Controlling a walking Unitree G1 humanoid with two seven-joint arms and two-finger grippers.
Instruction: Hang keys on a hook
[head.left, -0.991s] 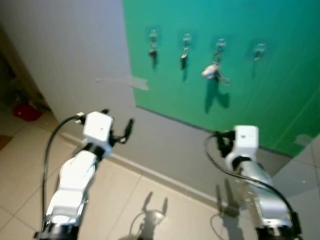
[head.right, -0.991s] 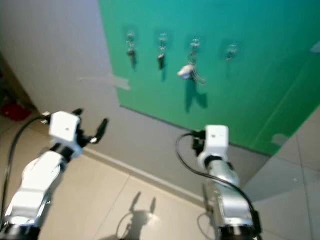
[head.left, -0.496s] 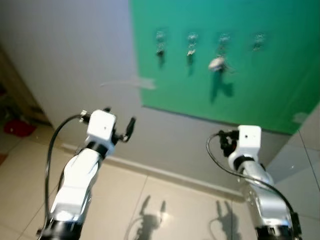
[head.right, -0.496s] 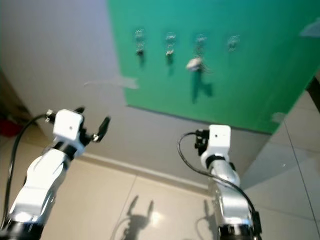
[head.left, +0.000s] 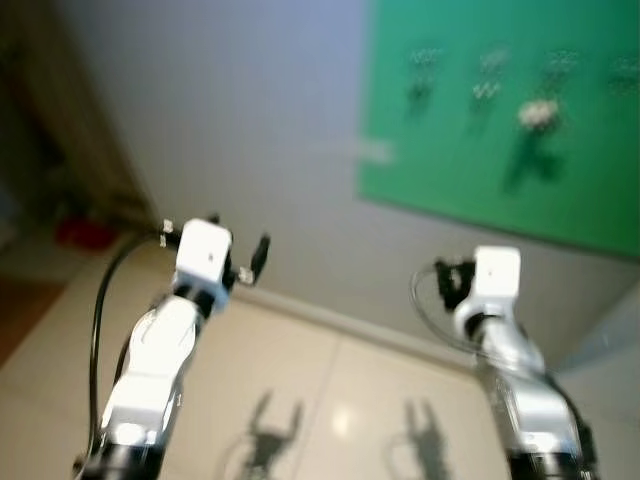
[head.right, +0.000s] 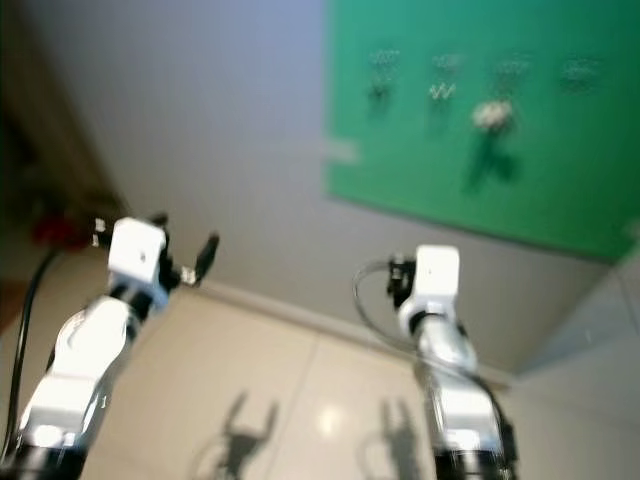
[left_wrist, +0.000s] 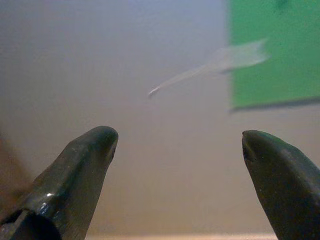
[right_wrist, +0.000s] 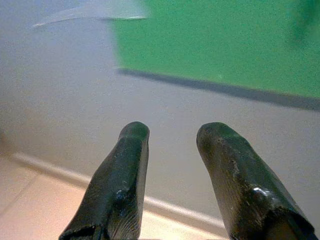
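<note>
A green board (head.left: 470, 170) hangs on the grey wall at the upper right, blurred. It carries a row of small hooks (head.left: 425, 60), several with dark keys hanging from them. A pale bunch of keys (head.left: 537, 113) hangs from the third hook. My left gripper (head.left: 238, 232) is raised before the grey wall, well left of the board and below it. Its fingers (left_wrist: 85, 165) stand wide open with nothing between them. My right gripper (right_wrist: 170, 132) points at the wall under the board's lower edge, its fingers a little apart and empty.
A strip of clear tape (head.left: 375, 150) sticks out from the board's left edge. A white skirting (head.left: 330, 315) runs along the wall's foot above a glossy tiled floor (head.left: 330, 400). Dark furniture (head.left: 60, 120) and something red (head.left: 85, 232) stand at the far left.
The camera has swung left, so the board and keys now sit further right and the picture is blurred. Both arms hold the same raised pose.
</note>
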